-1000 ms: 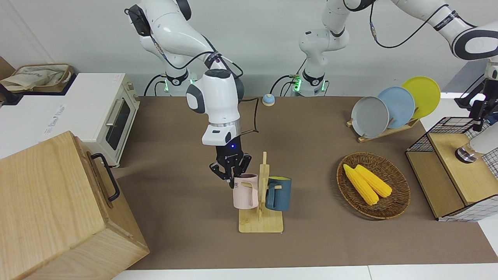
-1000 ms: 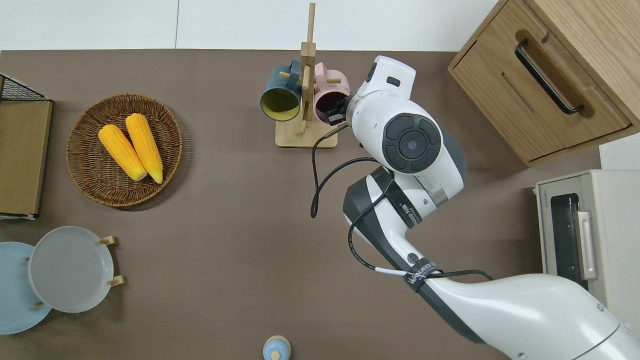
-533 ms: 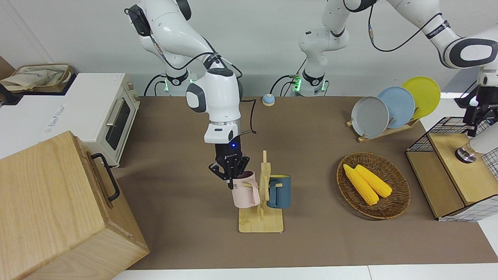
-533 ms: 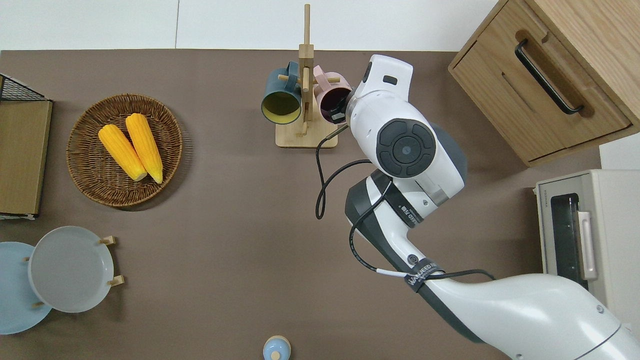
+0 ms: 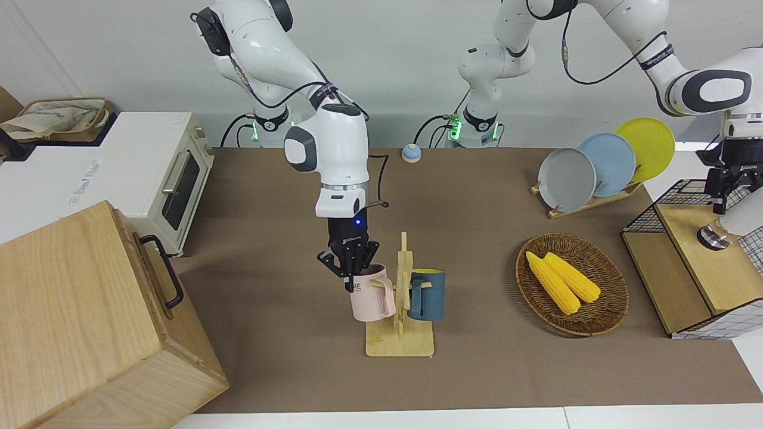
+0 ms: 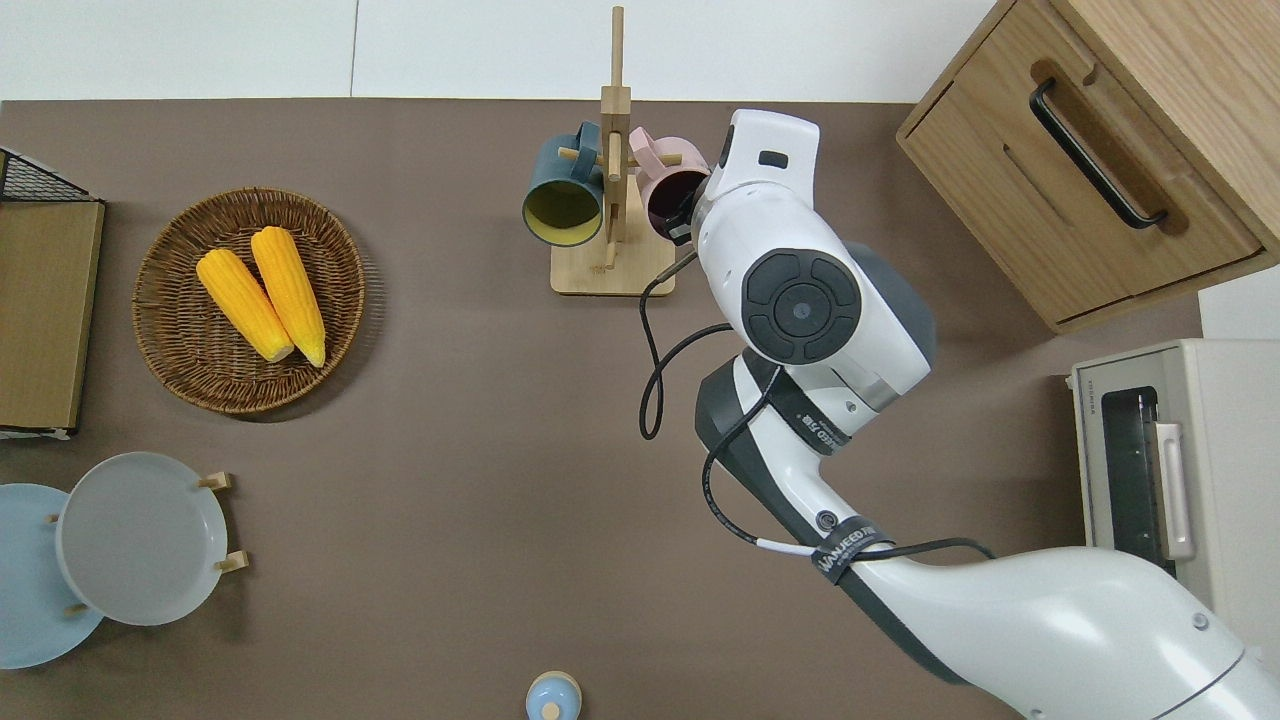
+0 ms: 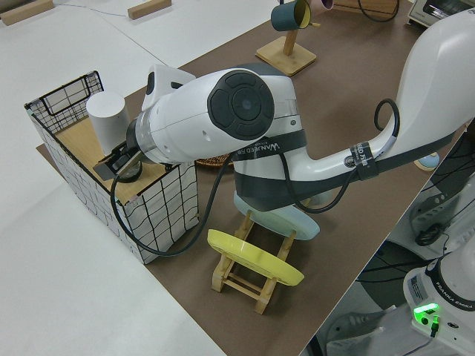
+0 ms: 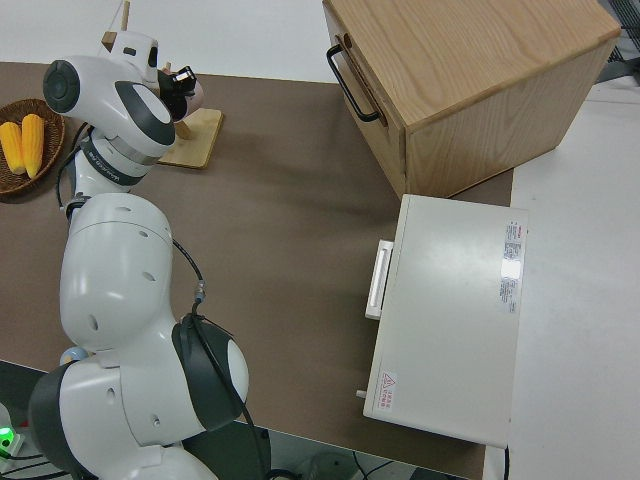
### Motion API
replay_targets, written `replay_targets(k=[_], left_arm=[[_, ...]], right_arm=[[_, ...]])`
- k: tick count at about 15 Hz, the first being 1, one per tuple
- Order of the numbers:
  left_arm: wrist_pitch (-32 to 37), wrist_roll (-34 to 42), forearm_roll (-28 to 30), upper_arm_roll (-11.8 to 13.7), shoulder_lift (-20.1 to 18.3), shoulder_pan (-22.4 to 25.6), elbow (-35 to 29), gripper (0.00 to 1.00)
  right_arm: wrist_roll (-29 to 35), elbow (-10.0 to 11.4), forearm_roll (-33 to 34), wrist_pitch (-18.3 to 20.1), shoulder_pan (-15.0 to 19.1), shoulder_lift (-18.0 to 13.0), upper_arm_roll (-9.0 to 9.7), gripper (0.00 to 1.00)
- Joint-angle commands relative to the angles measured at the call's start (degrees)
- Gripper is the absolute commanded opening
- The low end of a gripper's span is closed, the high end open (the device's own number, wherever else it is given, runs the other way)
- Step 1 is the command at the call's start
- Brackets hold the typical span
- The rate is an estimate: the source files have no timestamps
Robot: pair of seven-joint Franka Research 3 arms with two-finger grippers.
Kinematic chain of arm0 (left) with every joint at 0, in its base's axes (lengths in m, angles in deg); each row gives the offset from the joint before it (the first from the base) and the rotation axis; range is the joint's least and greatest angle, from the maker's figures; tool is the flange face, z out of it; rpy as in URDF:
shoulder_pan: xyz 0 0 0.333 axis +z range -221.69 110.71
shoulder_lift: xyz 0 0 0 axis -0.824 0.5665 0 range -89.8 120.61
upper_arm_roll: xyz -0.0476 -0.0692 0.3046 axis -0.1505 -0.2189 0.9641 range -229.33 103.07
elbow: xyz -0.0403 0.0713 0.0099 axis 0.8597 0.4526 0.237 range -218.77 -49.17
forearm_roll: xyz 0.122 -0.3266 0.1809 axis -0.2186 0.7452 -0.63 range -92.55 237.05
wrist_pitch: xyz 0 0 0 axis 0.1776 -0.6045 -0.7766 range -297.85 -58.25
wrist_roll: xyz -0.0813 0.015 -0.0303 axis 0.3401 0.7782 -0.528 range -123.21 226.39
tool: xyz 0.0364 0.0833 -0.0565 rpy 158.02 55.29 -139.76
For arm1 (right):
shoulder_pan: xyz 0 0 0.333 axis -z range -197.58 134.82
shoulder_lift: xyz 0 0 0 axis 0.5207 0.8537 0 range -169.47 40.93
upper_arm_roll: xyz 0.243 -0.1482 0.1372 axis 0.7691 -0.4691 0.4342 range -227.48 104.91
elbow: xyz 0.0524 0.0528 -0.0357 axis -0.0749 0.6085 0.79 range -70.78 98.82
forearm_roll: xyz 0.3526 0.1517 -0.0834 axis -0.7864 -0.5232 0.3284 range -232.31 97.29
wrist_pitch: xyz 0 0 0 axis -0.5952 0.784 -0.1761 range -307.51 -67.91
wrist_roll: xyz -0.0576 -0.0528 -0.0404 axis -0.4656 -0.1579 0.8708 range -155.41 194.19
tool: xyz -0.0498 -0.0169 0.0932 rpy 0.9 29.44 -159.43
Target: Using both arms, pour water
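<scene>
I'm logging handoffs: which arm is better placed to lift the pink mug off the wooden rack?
Right. The right gripper is already at the pink mug; the left gripper is over the wire basket.

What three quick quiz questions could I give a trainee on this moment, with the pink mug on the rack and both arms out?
1. True or false: the right gripper is at the rim of the pink mug on the wooden mug rack.
2. Which colour is the mug on the rack's side toward the left arm's end? A) dark blue B) yellow C) grey
3. Fill in: the wicker basket holds two ___.

Key:
1. True; its fingers grip the rim, and the mug's handle is on its peg.
2. A, the dark blue mug.
3. Corn cobs. The left gripper is over the wire-sided shelf, by a white cylinder.
</scene>
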Motion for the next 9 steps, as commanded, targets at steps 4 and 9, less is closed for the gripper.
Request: replay_targets(k=[4,9], left_arm=[[-2.8,2.1,2.4,-0.2,0.7,-0.3,-0.8,1.00],[-3.6,2.1,3.6,-1.0,1.5,-0.3,-0.3,1.00]], right_arm=[[-3.8,-0.3,1.4,-0.3,3.4,-0.4,2.35,0.000],[-3.9,0.2,0.7,0.0,4.4,-2.4,2.44,0.000]])
